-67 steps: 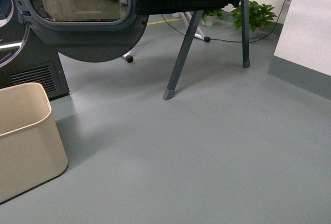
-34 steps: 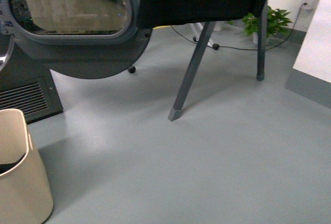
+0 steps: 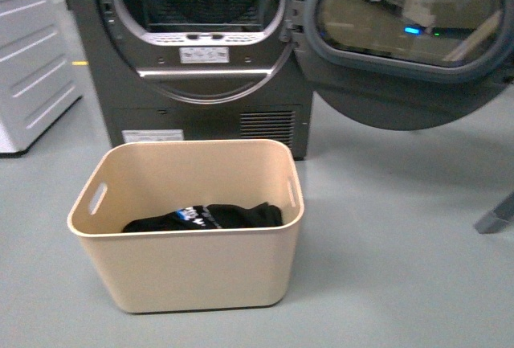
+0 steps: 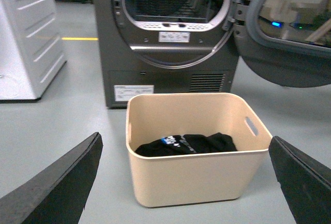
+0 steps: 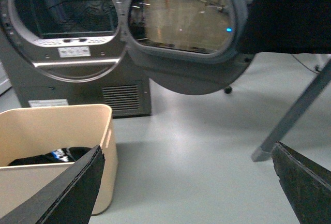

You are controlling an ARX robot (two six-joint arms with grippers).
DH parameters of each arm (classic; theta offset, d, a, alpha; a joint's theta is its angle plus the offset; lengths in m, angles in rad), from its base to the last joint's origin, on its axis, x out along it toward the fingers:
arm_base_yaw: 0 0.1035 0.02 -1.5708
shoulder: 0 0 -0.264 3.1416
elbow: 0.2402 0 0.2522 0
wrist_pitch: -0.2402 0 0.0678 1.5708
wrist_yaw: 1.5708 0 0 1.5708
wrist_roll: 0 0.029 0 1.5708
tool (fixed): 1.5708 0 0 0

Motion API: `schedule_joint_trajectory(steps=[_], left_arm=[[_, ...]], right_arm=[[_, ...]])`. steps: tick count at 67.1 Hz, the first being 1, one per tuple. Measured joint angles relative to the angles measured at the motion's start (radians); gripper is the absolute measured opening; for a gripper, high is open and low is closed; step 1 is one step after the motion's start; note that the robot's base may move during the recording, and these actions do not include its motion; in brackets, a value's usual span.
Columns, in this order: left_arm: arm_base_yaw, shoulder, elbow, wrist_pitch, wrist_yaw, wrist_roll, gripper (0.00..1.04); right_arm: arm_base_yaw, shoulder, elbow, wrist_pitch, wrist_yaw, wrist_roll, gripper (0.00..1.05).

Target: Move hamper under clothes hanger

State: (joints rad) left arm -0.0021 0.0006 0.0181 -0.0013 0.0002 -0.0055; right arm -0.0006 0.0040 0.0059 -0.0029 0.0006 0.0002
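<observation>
Looking ahead, I see the hamper (image 3: 189,235) standing on the floor (image 3: 385,284) just in front of the dryer (image 3: 209,119), whose door (image 3: 401,51) hangs open to the right. Black clothes (image 3: 205,217) lie in the hamper's bottom. Only a foot of the hanger (image 3: 495,216) shows at the right edge, well apart from the hamper. The right wrist view shows its slanted grey leg and dark top. My left fingers (image 4: 62,182) and right fingers (image 5: 67,193) are spread wide, holding nothing.
</observation>
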Motion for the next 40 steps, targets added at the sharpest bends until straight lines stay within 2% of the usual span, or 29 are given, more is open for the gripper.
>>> schedule_joint_trajectory(steps=[40], left_arm=[[0.002, 0.0, 0.0, 0.0, 0.0, 0.0, 0.98]], right_arm=[[0.0, 0.0, 0.0, 0.0, -0.002, 0.0, 0.97]])
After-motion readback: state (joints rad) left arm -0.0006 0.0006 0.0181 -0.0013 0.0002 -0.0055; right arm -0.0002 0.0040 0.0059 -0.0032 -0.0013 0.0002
